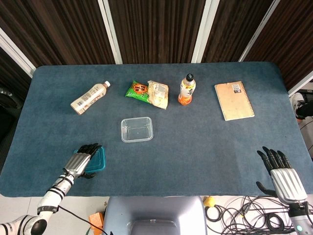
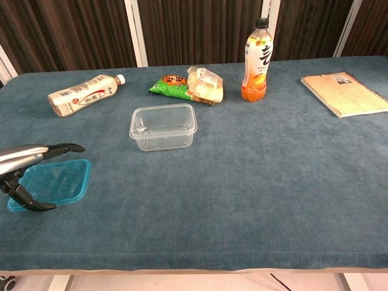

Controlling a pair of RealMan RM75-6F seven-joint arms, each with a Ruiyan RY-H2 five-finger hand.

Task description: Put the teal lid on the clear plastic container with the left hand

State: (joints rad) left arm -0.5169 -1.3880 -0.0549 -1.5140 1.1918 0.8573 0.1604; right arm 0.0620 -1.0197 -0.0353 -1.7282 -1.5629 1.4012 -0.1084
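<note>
The teal lid lies flat on the blue tablecloth near the front left edge. My left hand reaches over its left part. The fingers stretch just above the lid, apart from it, and the thumb sits low at its near edge, so nothing is gripped. The clear plastic container stands empty and upright in the middle of the table, behind and to the right of the lid. My right hand rests open at the front right, seen only in the head view.
Along the back stand a lying beige bottle, a green snack bag, a pale snack bag, an upright orange drink bottle and a spiral notebook. Cables lie on the floor past the front edge.
</note>
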